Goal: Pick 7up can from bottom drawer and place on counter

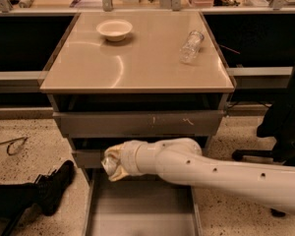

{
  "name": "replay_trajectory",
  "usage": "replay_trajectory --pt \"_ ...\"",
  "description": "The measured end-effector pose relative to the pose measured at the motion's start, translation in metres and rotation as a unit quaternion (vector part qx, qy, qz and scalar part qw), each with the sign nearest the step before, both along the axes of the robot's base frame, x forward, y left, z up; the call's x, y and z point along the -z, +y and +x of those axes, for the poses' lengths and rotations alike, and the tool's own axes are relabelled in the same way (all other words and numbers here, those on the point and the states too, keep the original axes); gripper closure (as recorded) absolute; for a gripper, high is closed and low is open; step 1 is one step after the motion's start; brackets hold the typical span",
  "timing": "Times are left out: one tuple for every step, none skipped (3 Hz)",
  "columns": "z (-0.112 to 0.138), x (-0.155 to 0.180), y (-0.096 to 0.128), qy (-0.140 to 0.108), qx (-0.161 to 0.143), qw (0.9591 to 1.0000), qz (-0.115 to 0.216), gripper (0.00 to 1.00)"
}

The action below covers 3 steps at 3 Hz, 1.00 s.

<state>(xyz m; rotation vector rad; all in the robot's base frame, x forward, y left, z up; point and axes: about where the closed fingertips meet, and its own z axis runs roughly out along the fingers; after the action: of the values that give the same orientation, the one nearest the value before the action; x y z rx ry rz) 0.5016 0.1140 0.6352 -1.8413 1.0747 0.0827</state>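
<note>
My white arm reaches in from the right, in front of the cabinet. My gripper is shut on the 7up can, a small silvery dented can that sticks out to the left of the fingers. It hangs above the back left part of the open bottom drawer, level with the middle drawer front. The drawer's grey floor shows nothing on it. The beige counter lies well above the gripper.
A white bowl and a clear plastic bottle on its side sit on the counter. Two shut grey drawer fronts are above the open one. A black shoe lies left on the floor; a dark chair stands right.
</note>
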Motion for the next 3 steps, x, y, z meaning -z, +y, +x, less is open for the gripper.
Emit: replay_trajectory --pt "0.0028 -0.0364 0.0118 -0.027 -0.027 0.9993 0.003 1.0" --pt "0.0028 -0.0364 0.0119 -0.027 -0.027 0.9993 0.003 1.0" --pt "0.0042 -0.0421 0.0136 -0.027 -0.028 0.9992 0.003 1.0"
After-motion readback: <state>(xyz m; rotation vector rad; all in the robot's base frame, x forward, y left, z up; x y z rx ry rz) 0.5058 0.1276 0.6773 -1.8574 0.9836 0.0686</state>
